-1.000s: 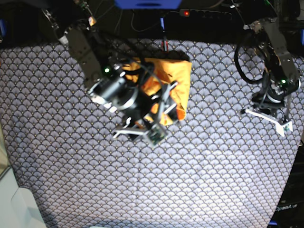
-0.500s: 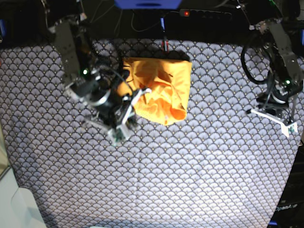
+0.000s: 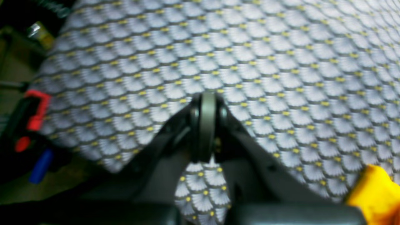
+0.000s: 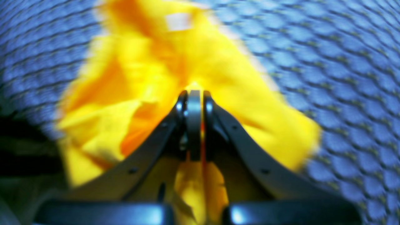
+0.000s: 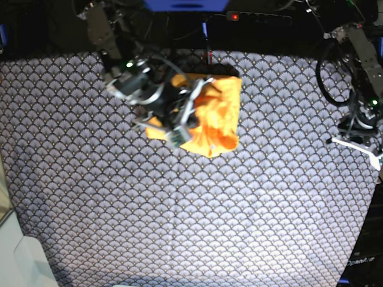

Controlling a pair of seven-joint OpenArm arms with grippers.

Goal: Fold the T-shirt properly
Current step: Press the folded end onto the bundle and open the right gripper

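Spreading out the T-shirt is judged to be in hand. The right gripper (image 4: 194, 97) is seen with jaws together (whether cloth is pinched cannot be told), poised over the bunched T-shirt (image 5: 212, 113). Smoothing is called for next. Farther off, the left gripper (image 3: 207, 100) is closed over the tablecloth (image 5: 179, 215), holding nothing.

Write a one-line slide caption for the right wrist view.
Right gripper shut above the crumpled yellow-orange T-shirt on the scallop-patterned tablecloth.
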